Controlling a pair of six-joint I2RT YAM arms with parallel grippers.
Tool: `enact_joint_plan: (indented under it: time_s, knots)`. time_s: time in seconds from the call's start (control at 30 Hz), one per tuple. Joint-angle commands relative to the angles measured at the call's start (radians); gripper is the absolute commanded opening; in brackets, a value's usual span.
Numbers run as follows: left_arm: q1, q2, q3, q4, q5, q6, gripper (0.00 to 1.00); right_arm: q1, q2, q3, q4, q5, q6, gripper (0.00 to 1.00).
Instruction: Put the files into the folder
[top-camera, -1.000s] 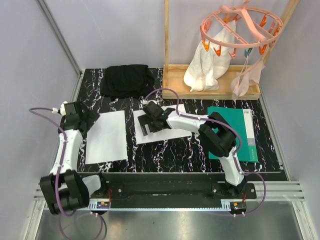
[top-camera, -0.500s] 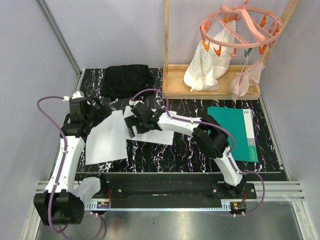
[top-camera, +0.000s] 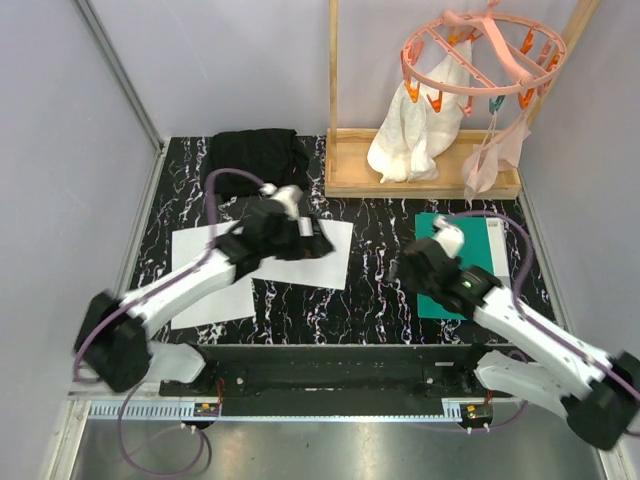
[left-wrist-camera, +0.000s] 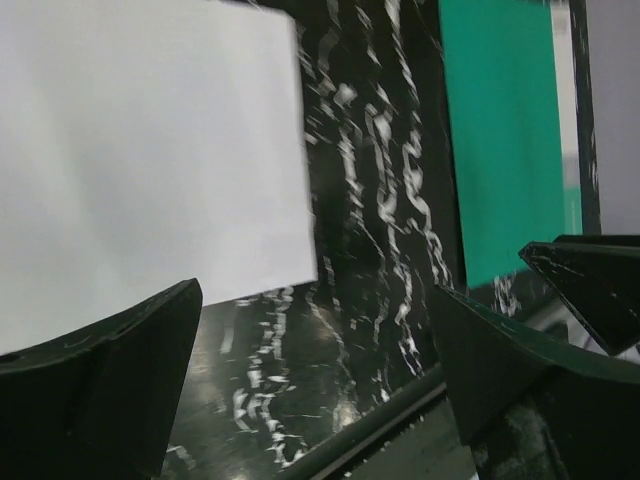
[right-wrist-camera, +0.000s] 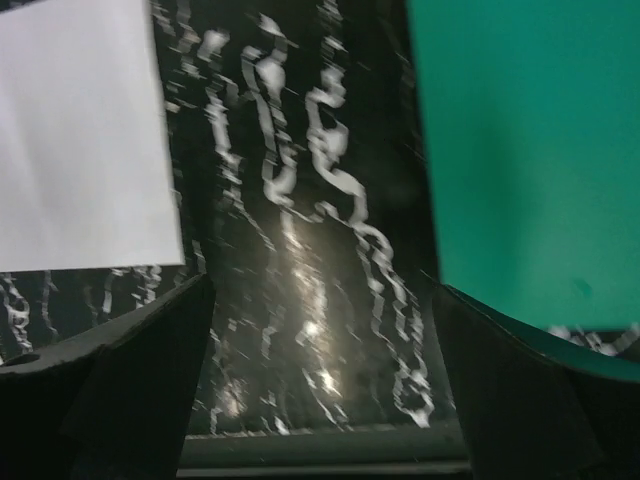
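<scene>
Files (top-camera: 330, 262), 2 plain white sheets, lay flat on the black marbled table (top-camera: 380, 310), and neither was in the folder (top-camera: 480, 240). Against 1 second earlier, the arms had changed places. The left arm, then folded up at the left edge, now stretched across to the right, with the left gripper (top-camera: 305, 240) over the middle sheet (top-camera: 335, 250). The right arm, which had been reaching over that sheet, had swung back to the right, and the right gripper (top-camera: 410, 272) hung at the folder's left edge. The middle sheet seemed to sit slightly further left than before. The left sheet (top-camera: 228, 303) kept about the same place, partly crossed by the left arm.

Both claws were spread wide and held nothing; each wrist view showed the 2 fingers far apart, with bare table between them.

Both sheets looked smooth and uncreased. The left one sat near the left side; the middle one was angled a little, and whether their edges touched under the arm could not be told. The folder was teal, thin and flat on the right side of the table, well apart from the sheets, with a pale strip along its right edge. Its middle and near-right part were hidden by the right arm. A black cloth (top-camera: 255, 160) lay at the far left.
</scene>
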Motion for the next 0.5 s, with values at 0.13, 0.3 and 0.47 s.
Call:
enact_joint_plan:
  time_s: [0.13, 0.3, 0.47]
  knots:
    - [-0.38, 0.49, 0.393, 0.144, 0.151, 0.043, 0.99, -0.08, -0.382, -0.179, -0.326, 0.092, 0.327, 1.0]
    - [-0.476, 0.682, 0.531, 0.135, 0.205, 0.023, 0.98, -0.23, -0.227, -0.041, -0.307, 0.255, 0.156, 1.0]
    - [-0.501, 0.67, 0.511, 0.109, 0.176, 0.046, 0.98, -0.65, -0.014, 0.053, -0.08, -0.002, -0.125, 1.0]
